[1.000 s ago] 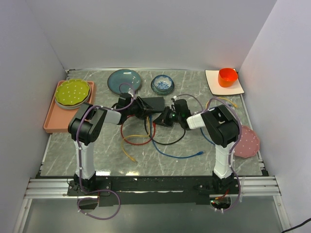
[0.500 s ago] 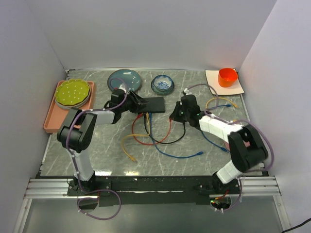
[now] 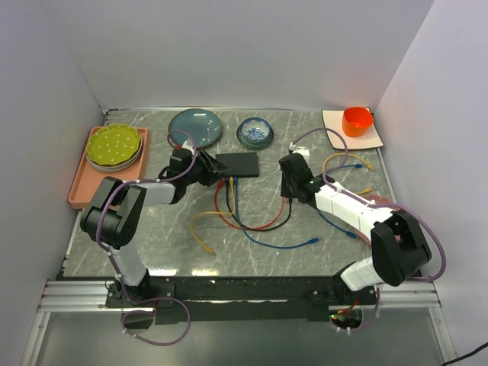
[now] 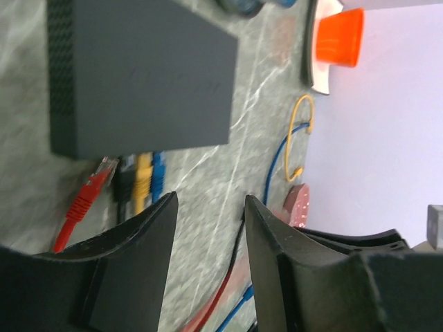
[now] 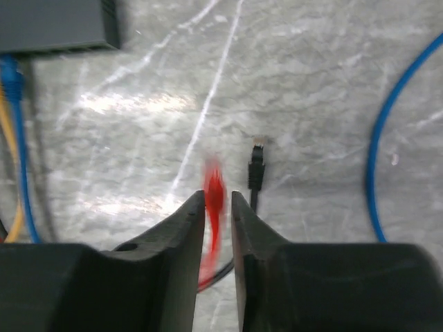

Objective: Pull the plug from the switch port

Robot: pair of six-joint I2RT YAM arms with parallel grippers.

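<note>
The switch [image 3: 236, 164], a flat matte-black box, lies mid-table and fills the top left of the left wrist view [image 4: 138, 69]. Black, yellow and blue plugs [image 4: 142, 176] sit in its near edge. A red plug [image 4: 102, 173] lies slanted at the end of that row; I cannot tell if it is seated. My left gripper [image 3: 208, 168] is open and empty at the switch's left end [image 4: 209, 200]. My right gripper [image 3: 285, 169] is right of the switch, nearly shut on a blurred red plug [image 5: 215, 188]. A loose black plug [image 5: 256, 169] lies just ahead of it.
Red, black, yellow and blue cables [image 3: 252, 217] tangle in front of the switch. A teal plate [image 3: 196, 126] and a blue bowl [image 3: 255, 131] stand behind it. An orange cup [image 3: 357, 120] sits on a white plate at back right. A green plate on a pink tray [image 3: 80, 191] is at left.
The right gripper has drawn away from the switch to the right, with a red cable end trailing it. The left gripper has risen a little at the switch's left end, and the switch stayed where it was.
</note>
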